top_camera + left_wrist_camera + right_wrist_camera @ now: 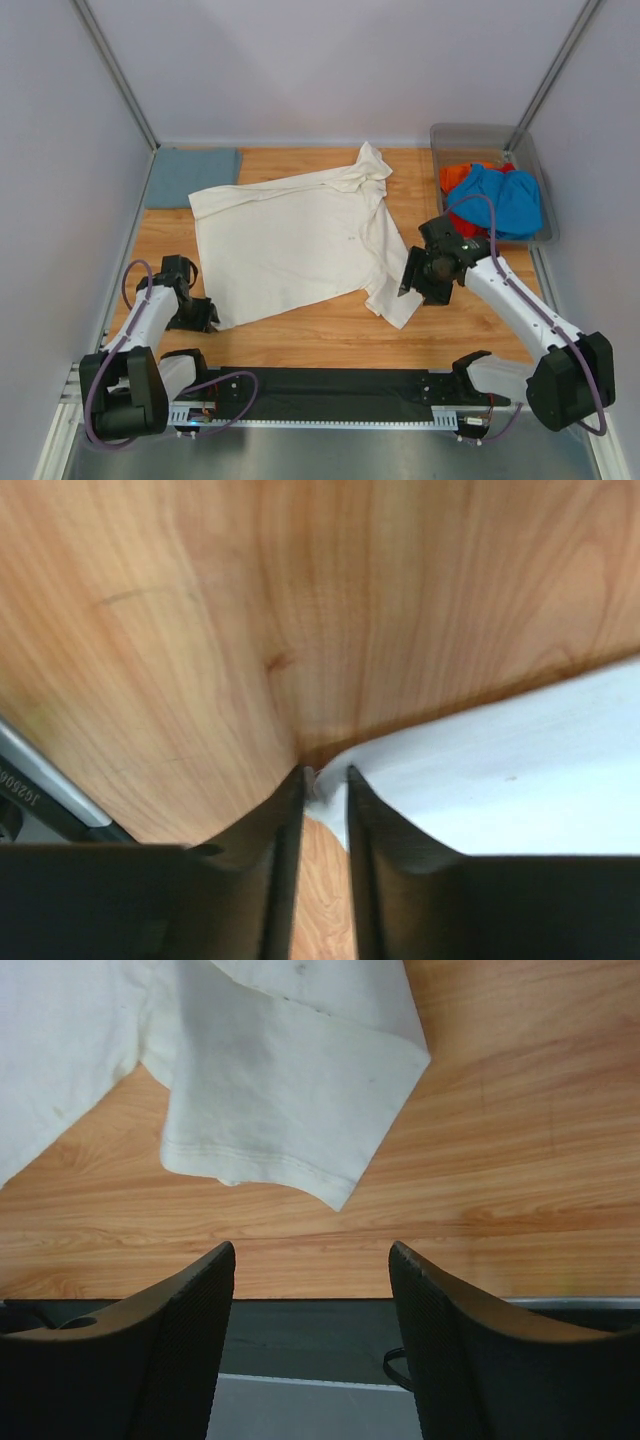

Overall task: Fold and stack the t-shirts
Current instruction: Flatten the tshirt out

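The desk (pixel 480 335) carries the cream-white t-shirt (pixel 290 245) spread flat, its long axis slanting from the hem beside the left claw (pixel 203 314) toward the collar, far ahead and to that claw's right. The left arm sits folded low at the near hem corner (pixel 390 765), jaws narrow, closing on that corner at the very tips. The right arm reaches out, wrist tipped down. The right claw (pixel 312 1255) is spread wide and holding nothing, with the loose sleeve (pixel 290 1110) just ahead of it, untouched. The left is closing on cloth; the right, I'd judge, must take the sleeve side next.
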`<state>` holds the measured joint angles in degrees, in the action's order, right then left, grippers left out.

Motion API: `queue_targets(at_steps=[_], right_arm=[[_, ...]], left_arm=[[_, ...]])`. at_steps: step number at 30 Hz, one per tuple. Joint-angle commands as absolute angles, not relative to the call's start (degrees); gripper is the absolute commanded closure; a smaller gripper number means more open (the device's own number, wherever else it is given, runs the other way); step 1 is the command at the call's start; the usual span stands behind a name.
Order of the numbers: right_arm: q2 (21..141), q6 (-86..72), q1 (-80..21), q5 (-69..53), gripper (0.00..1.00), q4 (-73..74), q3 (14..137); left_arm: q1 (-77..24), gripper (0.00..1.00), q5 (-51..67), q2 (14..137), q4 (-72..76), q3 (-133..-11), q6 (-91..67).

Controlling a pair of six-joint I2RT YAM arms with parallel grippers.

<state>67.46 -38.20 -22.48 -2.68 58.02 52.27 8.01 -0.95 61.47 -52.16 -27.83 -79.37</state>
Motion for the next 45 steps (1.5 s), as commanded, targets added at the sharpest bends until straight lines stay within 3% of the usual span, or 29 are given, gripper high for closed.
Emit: queue_targets(at_steps=[1, 2, 3, 4, 10, 11, 19, 32, 36, 39, 40, 42, 45], right_arm=[[68.29, -43.32, -22.59, -3.43, 0.35, 55.99, 47.66], [68.38, -44.46, -22.24, -3.78, 0.37, 55.64, 46.59], [68.38, -44.99, -21.80, -4.56, 0.39, 54.24, 45.36], [68.20, -45.78, -21.36, -5.96, 0.43, 53.36, 43.35], [68.12, -54.48, -21.36, -9.66, 0.58, 47.03, 38.06], [67.77, -55.88, -21.53, -9.49, 0.67, 46.76, 37.01], [69.78, -65.12, -23.11, -5.19, 0.56, 44.04, 34.63], [77.86, -68.47, -23.29, -0.79, 0.59, 41.92, 36.12], [80.85, -69.43, -23.99, -1.32, 0.66, 41.05, 36.21], [82.79, -70.49, -24.08, -2.11, 0.79, 40.08, 35.42], [83.23, -70.92, -24.17, -2.54, 0.90, 39.73, 35.25], [83.50, -71.02, -24.08, -2.72, 1.00, 39.38, 35.51], [82.18, -68.74, -24.17, -1.24, 1.00, 40.86, 37.52]], left_arm=[[8.52, 0.75, -2.64, 62.14, -48.52, -26.81, -78.84], [8.79, 0.91, -2.90, 61.96, -48.34, -27.33, -78.14], [8.88, 0.99, -3.16, 62.05, -48.34, -27.68, -77.44], [8.79, 1.00, -3.69, 62.31, -48.77, -28.21, -76.65], [8.79, 1.00, -3.52, 63.46, -49.57, -29.45, -72.95], [8.79, 1.00, -3.25, 63.20, -49.40, -28.92, -72.78], [8.79, 1.00, -2.99, 61.26, -49.31, -28.56, -71.11], [8.79, 1.00, -2.90, 59.33, -50.01, -28.48, -70.22], [8.79, 1.00, -2.46, 59.24, -49.83, -28.48, -70.49], [8.79, 1.00, -2.37, 58.98, -49.92, -28.48, -70.49], [8.79, 1.00, -2.46, 58.63, -50.18, -28.56, -70.49], [8.79, 1.00, -2.81, 58.10, -50.71, -28.74, -70.31], [8.79, 1.00, -3.78, 56.52, -51.59, -30.14, -68.39]])
